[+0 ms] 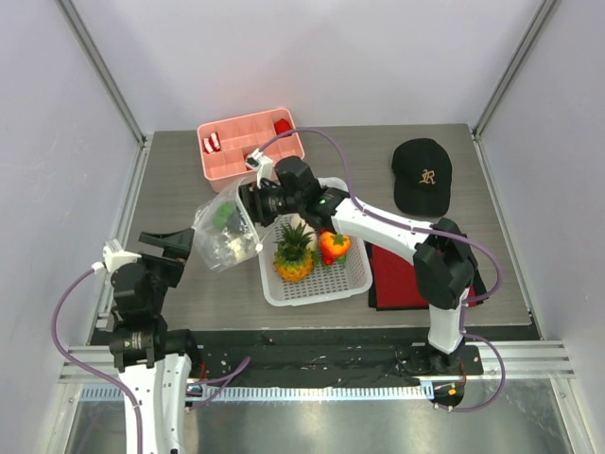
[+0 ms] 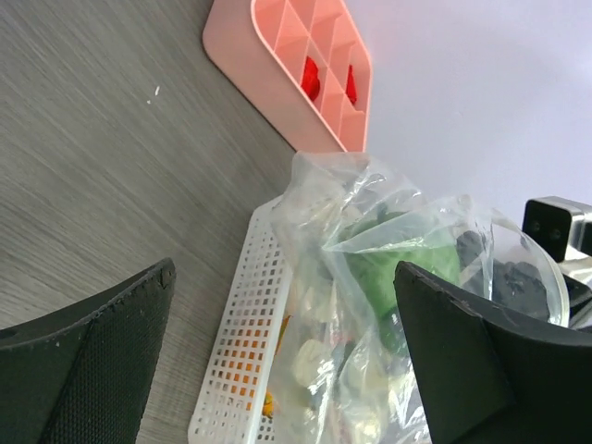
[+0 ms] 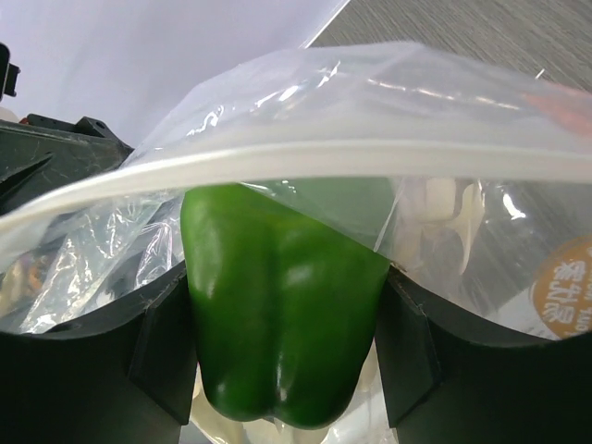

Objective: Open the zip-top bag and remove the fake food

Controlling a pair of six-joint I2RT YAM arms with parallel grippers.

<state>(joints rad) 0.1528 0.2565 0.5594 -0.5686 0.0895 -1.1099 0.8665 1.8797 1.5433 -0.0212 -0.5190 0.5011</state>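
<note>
Now right gripper [image 1: 246, 205] clamps pepper [image 3: 277, 305] inside bag [image 1: 227, 241] toward worktop's left edge; left gripper [image 2: 285, 277] released beside it.

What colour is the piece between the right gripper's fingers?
Green. The pepper shows best in the right wrist view.

Zip-top bag [image 2: 388, 305] w/ green piece [image 2: 393, 268] by white basket [image 2: 231, 361]; left pincer [image 2: 287, 273] spread.

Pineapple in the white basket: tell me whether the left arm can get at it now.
Probably not directly. The zip-top bag, with the right gripper gripping the green pepper inside, stands between the open left gripper and the pineapple, so the arm would need to go around.
</note>
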